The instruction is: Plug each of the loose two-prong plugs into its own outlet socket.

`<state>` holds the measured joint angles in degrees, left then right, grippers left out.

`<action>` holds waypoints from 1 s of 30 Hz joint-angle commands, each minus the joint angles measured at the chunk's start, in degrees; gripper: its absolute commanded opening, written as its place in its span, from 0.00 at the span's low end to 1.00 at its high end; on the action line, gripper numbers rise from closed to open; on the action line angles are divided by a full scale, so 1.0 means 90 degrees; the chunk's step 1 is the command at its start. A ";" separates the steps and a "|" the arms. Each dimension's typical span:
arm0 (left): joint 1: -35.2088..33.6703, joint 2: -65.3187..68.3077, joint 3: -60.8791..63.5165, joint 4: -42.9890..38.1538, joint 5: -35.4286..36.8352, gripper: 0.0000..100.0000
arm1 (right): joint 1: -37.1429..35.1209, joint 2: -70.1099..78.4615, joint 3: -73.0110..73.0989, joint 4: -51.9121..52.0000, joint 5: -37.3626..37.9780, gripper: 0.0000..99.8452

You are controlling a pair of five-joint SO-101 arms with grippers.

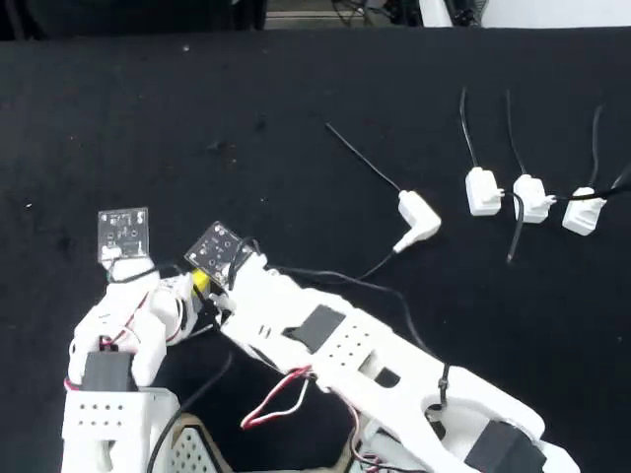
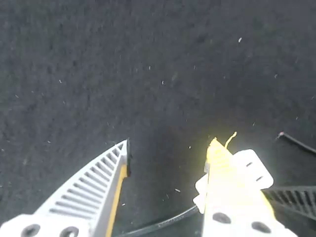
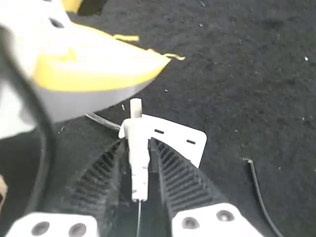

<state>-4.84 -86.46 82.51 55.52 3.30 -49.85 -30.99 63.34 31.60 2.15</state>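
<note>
One socket in hand, four plugs already in

Clamps socket [image 3: 177, 138] by its stem in right gripper [image 3: 138, 145], probably to steady it for plugging. Holds left gripper [image 2: 170, 143] spread and empty just beside socket, perhaps ready to fetch. Finds four white plugs [image 1: 419, 222], thin black wires attached, well apart from socket, each inserted in its own socket. Shows socket as a small white plate with two slots.

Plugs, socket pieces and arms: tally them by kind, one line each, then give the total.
White corded plugs on the table: 4
White socket pieces, one in the right gripper: 5
Robot arms: 2
Total: 11
</note>
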 commanded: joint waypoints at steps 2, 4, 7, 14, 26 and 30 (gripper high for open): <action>0.0093 -0.0586 0.0015 0.0322 0.0039 0.26 | -0.0088 -0.0034 -0.0112 -0.0313 -0.0039 0.01; 0.0093 -0.0596 0.0044 0.0322 0.0039 0.26 | -0.0078 -0.0034 -0.0112 -0.0440 -0.0039 0.01; 0.0073 -0.0596 0.0093 0.0322 0.0029 0.26 | -0.0078 -0.0044 -0.0122 -0.0625 -0.0039 0.01; 0.0034 -0.0645 0.0181 0.0440 -0.0215 0.26 | -0.0068 -0.0777 -0.0044 -0.0606 -0.0049 0.01; 0.0034 -0.0654 0.0181 0.0459 -0.0225 0.26 | -0.0068 -0.1294 0.0464 -0.0606 0.0000 0.01; 0.0034 -0.0654 0.0181 0.0459 -0.0225 0.26 | -0.0068 -0.1314 0.0249 -0.0410 -0.0010 0.01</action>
<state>-4.92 -92.26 84.53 59.47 1.80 -50.20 -40.04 67.82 27.38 2.24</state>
